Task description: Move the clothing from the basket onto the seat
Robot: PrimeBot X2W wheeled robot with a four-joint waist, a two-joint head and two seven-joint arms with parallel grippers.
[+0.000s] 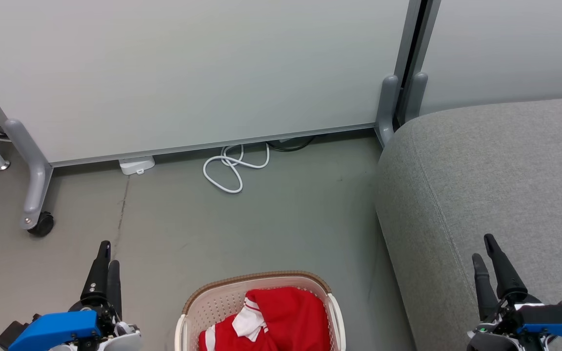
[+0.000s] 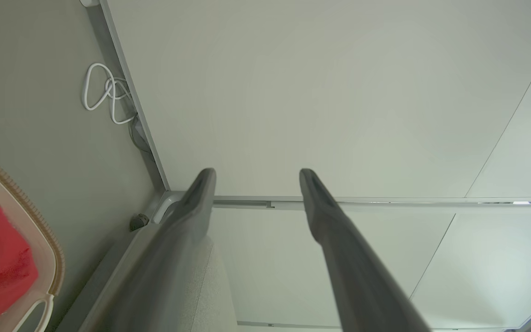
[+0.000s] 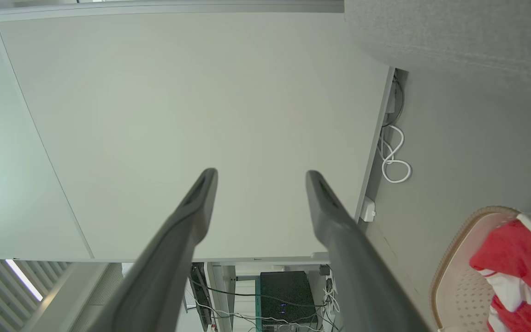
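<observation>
I have both arms held low and well apart, one at each lower corner of my head view. My left gripper (image 1: 109, 252) points forward and is empty, and in its wrist view the two long dark fingers (image 2: 191, 216) stand straight and clearly apart at the tips. My right gripper (image 1: 482, 245) mirrors it, spread wider and also empty. Both grippers are rolled onto their sides. A blue left wrist (image 1: 56, 327) and a blue right wrist (image 1: 554, 317) sit behind them.
</observation>
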